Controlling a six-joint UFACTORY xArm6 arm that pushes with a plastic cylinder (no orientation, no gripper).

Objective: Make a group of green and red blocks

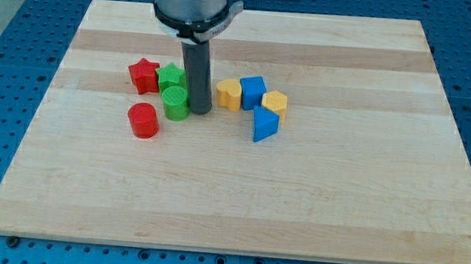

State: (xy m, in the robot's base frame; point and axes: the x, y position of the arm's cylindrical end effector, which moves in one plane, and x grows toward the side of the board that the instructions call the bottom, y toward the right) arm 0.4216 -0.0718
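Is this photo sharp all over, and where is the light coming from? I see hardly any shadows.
In the camera view, the blocks look sharp: the red star and blue wedge have crisp edges. Light seems soft and overhead; shadows are faint, a small one by my tip beside the green cylinder. The wooden board shows no strong glare.

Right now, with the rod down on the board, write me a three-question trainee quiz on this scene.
1. True or false: my tip stands just to the view's right of the green cylinder.
2. Which block lies farthest toward the view's left? A) red star B) blue wedge C) yellow hexagonal block
3. Fill in: nearest the view's bottom among the red and green blocks is the red ____.

Key: 1 true; 2 A; 3 cylinder. The green star touches the red star; the yellow and blue blocks sit apart at the view's right.
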